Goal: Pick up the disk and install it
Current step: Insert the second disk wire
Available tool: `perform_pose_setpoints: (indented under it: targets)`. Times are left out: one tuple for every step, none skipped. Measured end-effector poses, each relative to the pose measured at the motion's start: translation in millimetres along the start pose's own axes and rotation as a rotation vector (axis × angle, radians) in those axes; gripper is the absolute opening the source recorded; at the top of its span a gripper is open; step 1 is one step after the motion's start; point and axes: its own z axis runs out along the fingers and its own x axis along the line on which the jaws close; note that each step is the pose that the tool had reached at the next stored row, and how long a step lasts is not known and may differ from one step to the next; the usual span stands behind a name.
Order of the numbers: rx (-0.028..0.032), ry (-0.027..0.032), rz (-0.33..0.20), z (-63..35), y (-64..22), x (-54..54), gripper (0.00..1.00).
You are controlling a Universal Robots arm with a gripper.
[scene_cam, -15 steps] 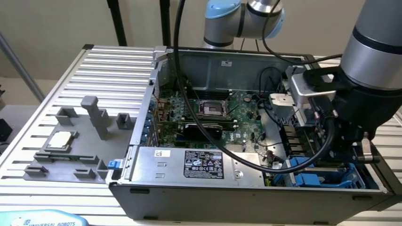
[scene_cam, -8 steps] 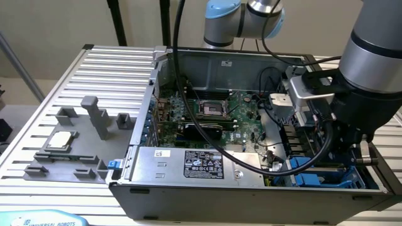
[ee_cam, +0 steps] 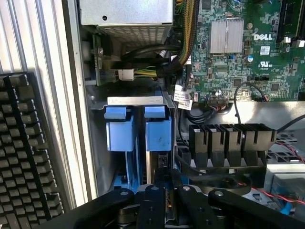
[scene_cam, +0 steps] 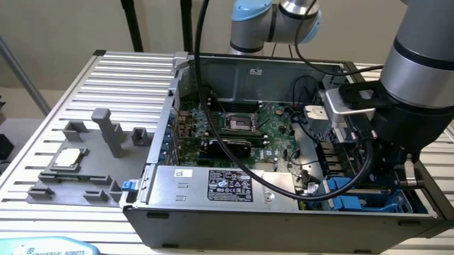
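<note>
Slatted metal table (scene_cam: 85, 85), beige wall (scene_cam: 64, 26) behind

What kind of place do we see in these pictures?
Probably a robotics lab or test bench for computer assembly. An open computer case with its motherboard showing sits on a ribbed metal table, a robot arm reaches into it, and grey holders for parts stand beside the case.

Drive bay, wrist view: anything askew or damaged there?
Nothing stands out. Two blue carriers sit upright and parallel in the bay at the corner of the computer case, with the gripper directly over them. No bent rails or loose parts show. The black cable drapes across the motherboard, but it comes from the arm.
</note>
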Motion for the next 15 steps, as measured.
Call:
perform_pose_setpoints:
  targets:
    - [-0.0001, 0.0001, 0.000, 0.1, 0.2, 0.1, 0.16]
    - [-0.0003, -0.0001, 0.000, 0.2, 0.5, 0.2, 0.18]
    - [-0.0001, -0.0001, 0.000, 0.2, 0.5, 0.2, 0.18]
    - [0.0000, -0.0002, 0.000, 0.1, 0.5, 0.2, 0.25]
    - [0.0000, -0.0005, 0.000, -0.1, 0.5, 0.2, 0.25]
    - [0.0000, -0.0004, 0.000, -0.7, 0.4, 0.2, 0.25]
    - [0.0000, -0.0003, 0.000, -1.7, 0.5, 0.2, 0.25]
    - [0.0000, -0.0003, 0.000, -2.9, 0.9, 0.2, 0.25]
    - [0.0000, -0.0003, 0.000, -4.1, 1.4, 0.3, 0.25]
    - [0.0000, -0.0004, 0.000, -5.3, 2.3, 0.3, 0.25]
    - [0.0000, -0.0004, 0.000, -6.4, 3.6, 0.4, 0.25]
    - [0.0000, -0.0006, 0.000, -7.2, 5.4, 0.4, 0.25]
    - [0.0001, -0.0007, 0.000, -7.9, 8.2, 0.6, 0.25]
    - [0.0002, -0.0006, 0.000, -8.6, 11.0, 0.7, 0.25]
    - [0.0004, -0.0005, 0.000, -9.3, 14.0, 0.9, 0.25]
